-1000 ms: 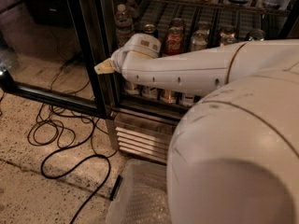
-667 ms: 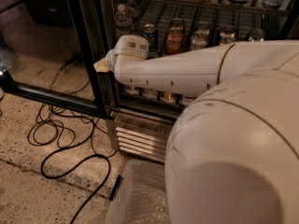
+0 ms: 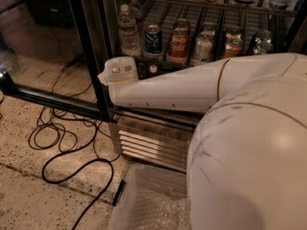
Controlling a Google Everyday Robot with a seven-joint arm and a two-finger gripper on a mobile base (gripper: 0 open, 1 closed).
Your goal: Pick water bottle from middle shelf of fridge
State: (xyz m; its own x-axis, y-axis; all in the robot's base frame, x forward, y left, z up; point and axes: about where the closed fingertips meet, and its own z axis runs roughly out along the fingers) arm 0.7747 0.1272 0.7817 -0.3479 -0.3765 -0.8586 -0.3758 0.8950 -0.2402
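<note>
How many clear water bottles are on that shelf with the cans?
1. The water bottle stands at the left end of the middle shelf, beside the blue can. The pincer hovers lower, in front of the shelf. The arm may hide more.

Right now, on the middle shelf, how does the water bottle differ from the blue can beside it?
The water bottle is clear plastic with a white cap; the blue can is opaque with printed sides. The water bottle stands taller than the blue can. Both stand upright, side by side, at the front of the middle shelf. The hand is below both, near the door frame.
</note>
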